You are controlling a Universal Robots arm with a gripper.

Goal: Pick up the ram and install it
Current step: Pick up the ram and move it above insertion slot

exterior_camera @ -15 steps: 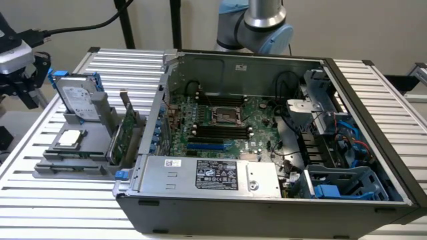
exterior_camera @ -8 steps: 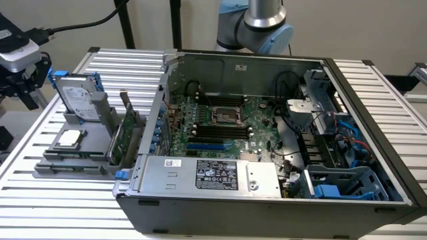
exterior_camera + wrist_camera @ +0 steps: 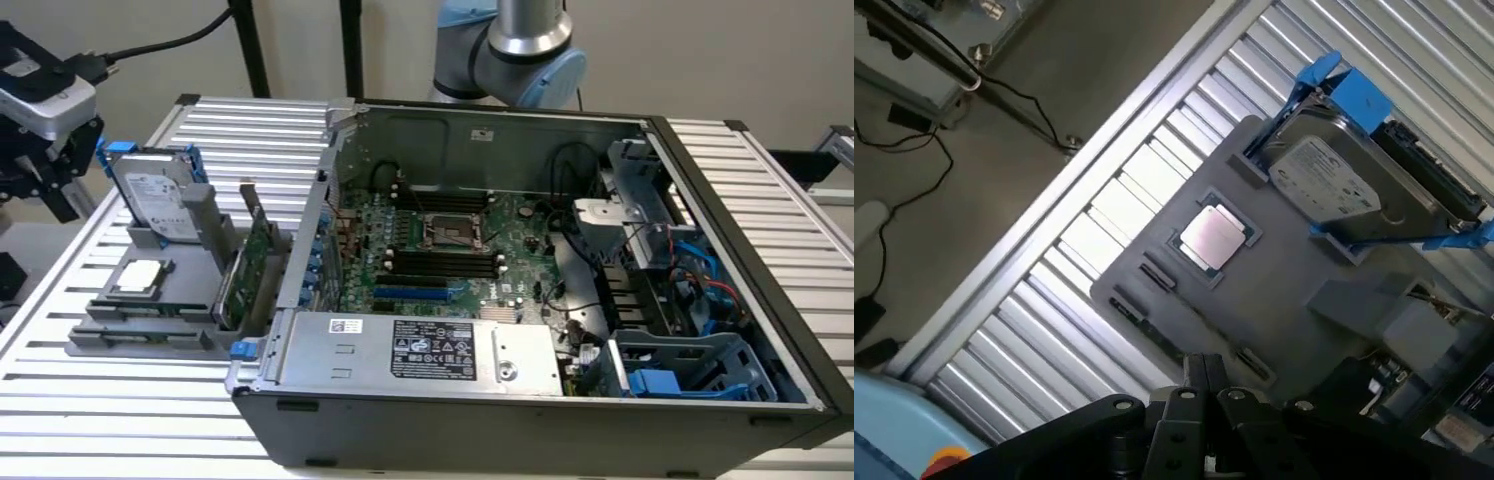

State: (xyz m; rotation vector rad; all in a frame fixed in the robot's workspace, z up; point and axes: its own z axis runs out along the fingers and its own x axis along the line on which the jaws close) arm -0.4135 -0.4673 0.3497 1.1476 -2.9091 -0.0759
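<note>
The ram (image 3: 138,309) shows as a thin green strip standing edge-up in a slot of the grey holder (image 3: 94,345) on the table, at the exterior view's left. In the wrist view the ram (image 3: 1199,318) is a thin dark line between two clips, beside the silver processor (image 3: 1209,238). My gripper (image 3: 60,200) hangs above the table's left edge, up and away from the holder. The wrist view has its fingers (image 3: 1199,372) pressed together with nothing between them. The open computer case (image 3: 747,200) holds the motherboard with its black memory slots (image 3: 441,262).
The holder also carries a silver hard drive with blue rails (image 3: 154,195) and a taller green expansion card (image 3: 247,265). A power supply (image 3: 414,350) and blue drive cage (image 3: 694,365) fill the case's front. The slatted table (image 3: 120,420) ends close to my gripper; cables lie on the floor (image 3: 914,160).
</note>
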